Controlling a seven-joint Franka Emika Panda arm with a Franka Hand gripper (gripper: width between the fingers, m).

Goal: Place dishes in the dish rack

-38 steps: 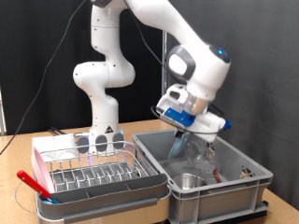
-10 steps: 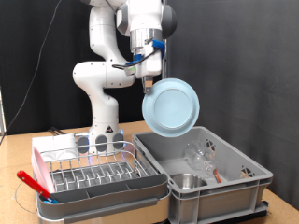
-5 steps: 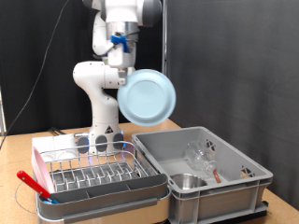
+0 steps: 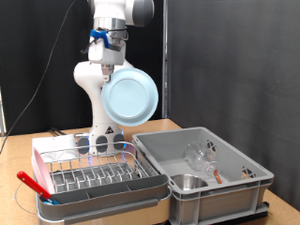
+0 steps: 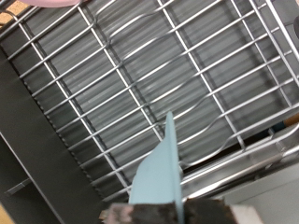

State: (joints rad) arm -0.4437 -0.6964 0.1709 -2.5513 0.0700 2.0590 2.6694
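My gripper point(image 4: 111, 67) is shut on the rim of the pale blue round plate point(image 4: 130, 97) and holds it on edge, high in the air, above the right part of the dish rack point(image 4: 94, 174). The rack is a low silver wire rack in a grey tray at the exterior view's lower left. In the wrist view the plate's edge point(image 5: 159, 170) runs out from the gripper, with the rack's wires point(image 5: 140, 84) below it. A steel bowl point(image 4: 190, 182) and clear glassware point(image 4: 201, 157) lie in the grey crate point(image 4: 251, 183).
The deep grey plastic crate stands right of the rack. Red-handled utensils point(image 4: 31, 184) lie at the rack's left end. The robot's white base point(image 4: 103, 131) stands behind the rack. A black curtain hangs at the back.
The arm has lifted the blue plate out of the grey crate and carried it left and up, from over the crate to over the rack.
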